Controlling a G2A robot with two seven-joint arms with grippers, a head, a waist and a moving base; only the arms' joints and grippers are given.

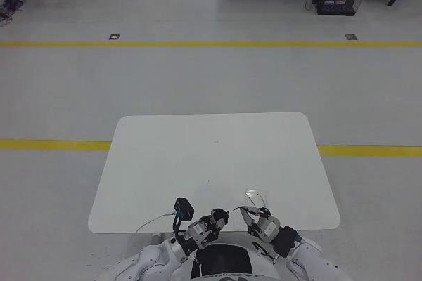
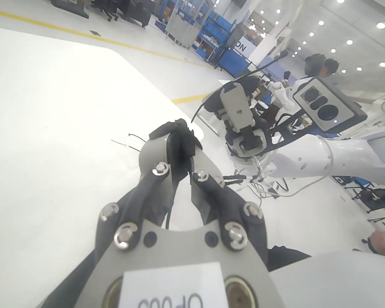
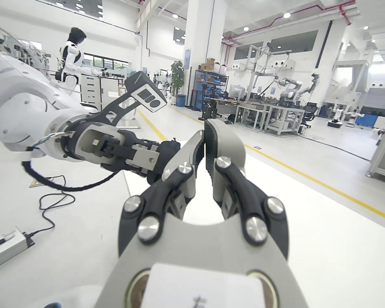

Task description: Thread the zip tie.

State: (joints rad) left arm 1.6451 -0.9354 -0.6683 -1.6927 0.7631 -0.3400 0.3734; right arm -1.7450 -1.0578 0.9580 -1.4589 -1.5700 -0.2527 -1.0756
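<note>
Inward, left claw [image 2: 180,136] closed, right claw [image 3: 204,140] closed

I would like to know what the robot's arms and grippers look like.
White rounded shells cover the left arm and right arm. The left gripper and right gripper have grey fingers, black linkages, silver bolts and a white label. A black cable loops beside the left wrist.

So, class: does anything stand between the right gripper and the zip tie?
Nothing visible does. The zip tie is held in the tips of the shut right gripper. The left gripper sits off to the side.
</note>
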